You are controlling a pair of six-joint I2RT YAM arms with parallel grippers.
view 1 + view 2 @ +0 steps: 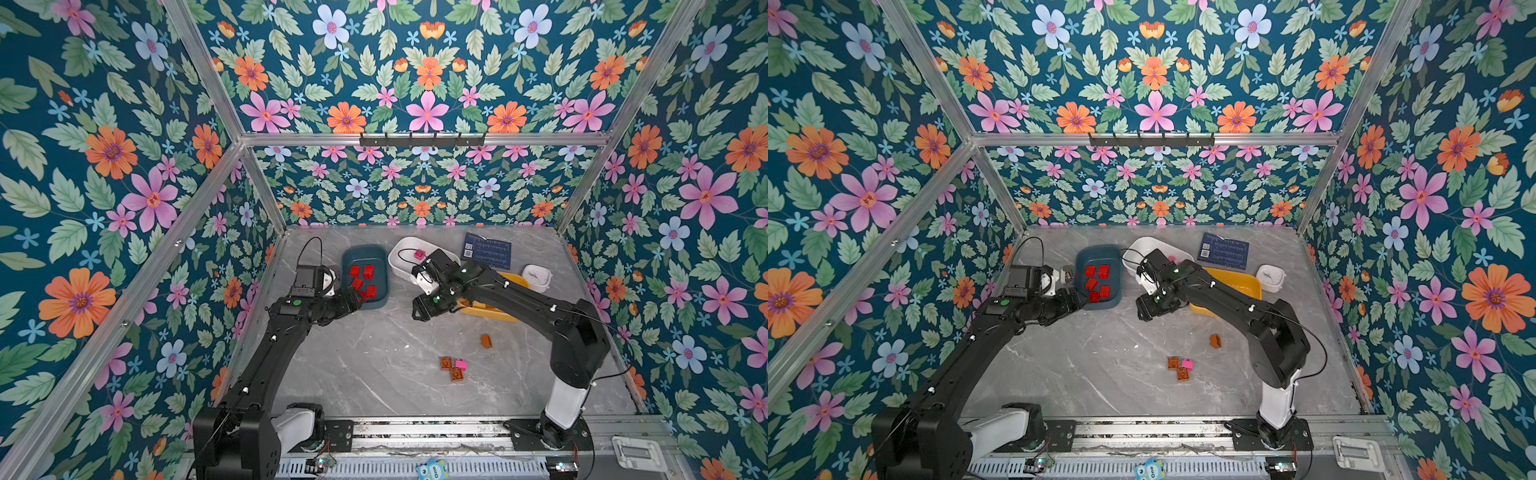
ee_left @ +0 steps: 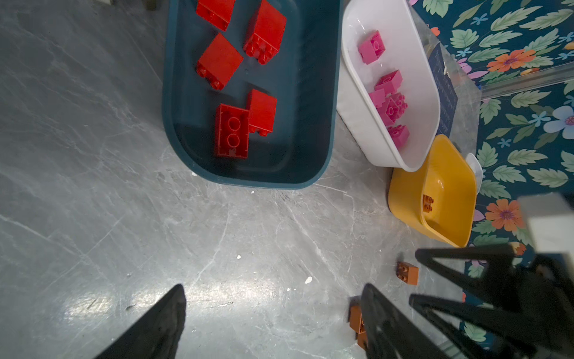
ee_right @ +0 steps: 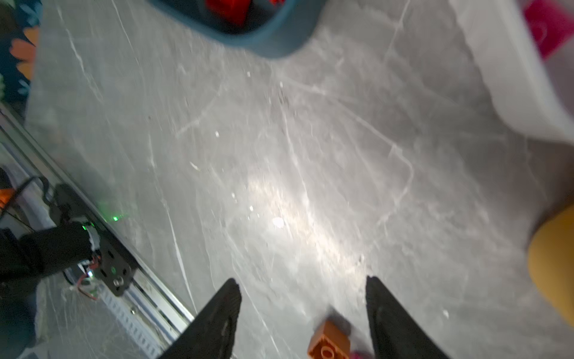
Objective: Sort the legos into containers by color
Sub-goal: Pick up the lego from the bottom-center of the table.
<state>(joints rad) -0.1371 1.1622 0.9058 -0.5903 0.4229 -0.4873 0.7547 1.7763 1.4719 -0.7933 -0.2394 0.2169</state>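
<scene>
The left jaws stand wide apart and hold nothing: in the left wrist view their two black tapered fingers [image 2: 155, 326] frame only bare table. The right jaws are likewise parted and empty, with matte wedge-shaped fingers [image 3: 391, 320] hanging above the table. A studded brown-orange brick [image 3: 329, 342] lies on the table below the gap, untouched.

The grey marble-patterned table [image 1: 374, 353] is glossy and veined with pale streaks. Near the left jaws sits the dark teal-blue oblong plastic bin [image 2: 313, 93] with rounded corners. It holds five shiny red bricks [image 2: 220, 61], one turned hollow side up. Beside it the smooth white oblong bin [image 2: 422, 93] carries a huddle of pink bricks [image 2: 371, 47]. The yellow plastic bin [image 2: 447, 174] touches the white bin's end and has one brown-orange brick [image 2: 428, 203] against its wall.

Loose on the table in both top views are a lone brown-orange brick [image 1: 486, 340] and, nearer the front, a tight cluster. That cluster is two brown-orange bricks [image 1: 446, 363] with one pink brick [image 1: 460, 364] touching them. At the back lie a flat dark blue printed card [image 1: 486, 249] and a small white dish [image 1: 536, 276].
</scene>
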